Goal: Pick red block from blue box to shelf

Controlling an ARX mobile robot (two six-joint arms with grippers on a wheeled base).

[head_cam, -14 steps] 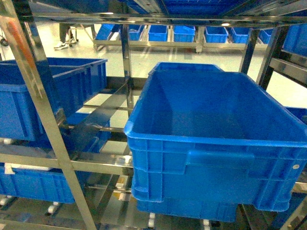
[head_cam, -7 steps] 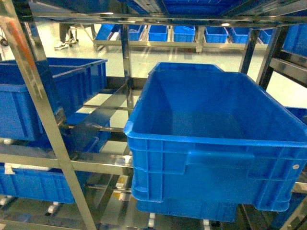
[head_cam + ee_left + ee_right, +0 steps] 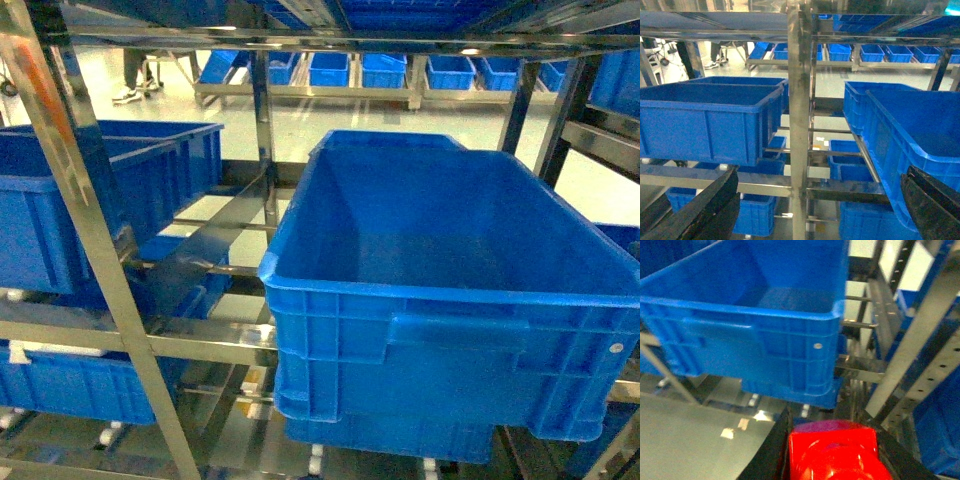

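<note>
The red block (image 3: 832,452) fills the bottom of the right wrist view, and my right gripper (image 3: 833,456) is shut on it between its dark fingers (image 3: 771,456). It hangs below and in front of a royal-blue ribbed crate (image 3: 755,330) on the steel shelf (image 3: 920,360). My left gripper (image 3: 821,176) is open with nothing in it, its black fingers (image 3: 705,210) spread either side of a shelf upright (image 3: 800,125). Neither gripper shows in the head view. Blue boxes are in view.
A large royal-blue crate (image 3: 450,300) sits on the shelf rails (image 3: 100,270) at centre right, with another crate (image 3: 110,190) to the left and more below. Further crates line a rack across the aisle (image 3: 400,70). Someone's legs (image 3: 135,75) stand at far left.
</note>
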